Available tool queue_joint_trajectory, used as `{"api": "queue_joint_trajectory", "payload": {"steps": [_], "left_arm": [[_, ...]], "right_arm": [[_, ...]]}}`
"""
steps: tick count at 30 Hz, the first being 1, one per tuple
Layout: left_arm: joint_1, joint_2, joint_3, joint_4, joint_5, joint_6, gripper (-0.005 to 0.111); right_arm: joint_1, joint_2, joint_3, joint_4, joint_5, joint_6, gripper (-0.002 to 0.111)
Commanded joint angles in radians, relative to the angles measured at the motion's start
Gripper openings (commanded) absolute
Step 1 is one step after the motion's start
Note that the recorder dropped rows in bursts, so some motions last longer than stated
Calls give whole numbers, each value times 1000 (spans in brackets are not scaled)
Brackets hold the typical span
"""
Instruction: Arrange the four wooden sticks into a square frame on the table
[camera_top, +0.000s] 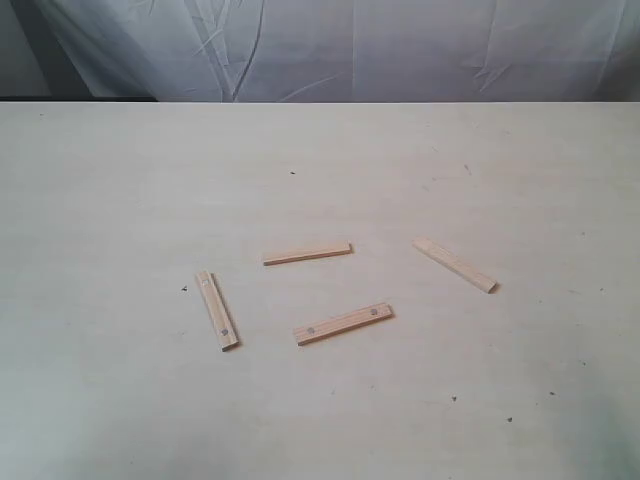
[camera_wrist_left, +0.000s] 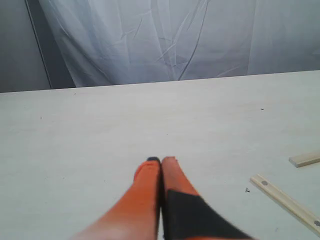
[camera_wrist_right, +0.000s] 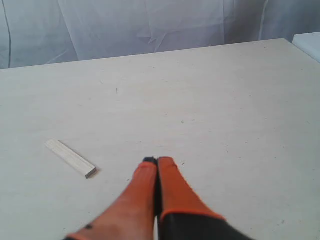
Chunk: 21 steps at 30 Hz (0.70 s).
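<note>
Four wooden sticks (camera_top: 217, 310) (camera_top: 307, 254) (camera_top: 343, 323) (camera_top: 455, 265) lie flat and apart on the cream table (camera_top: 110, 190).
All sit mid-table; the leftmost and the near-middle one carry dark dots, and the rightmost slants toward the near right corner.

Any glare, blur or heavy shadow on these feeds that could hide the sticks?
Exterior view: soft even light, no glare on the table, four wooden sticks sharp with thin shadows. Left wrist view: left gripper blurs near the lens, dotted stick crisp. Right wrist view: right gripper likewise soft, plain stick clear.
</note>
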Motion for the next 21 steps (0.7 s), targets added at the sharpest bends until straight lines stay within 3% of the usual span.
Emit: {"api": "queue_joint_trajectory", "payload": {"steps": [1, 21], "left_arm": [[-3, -5, 5, -6, -13, -4, 0], [-27, -5, 5, 0, -14, -4, 0]], "right_arm": [[-6, -6, 1, 0, -15, -5, -1], [-6, -6, 1, 2, -11, -5, -1]]}}
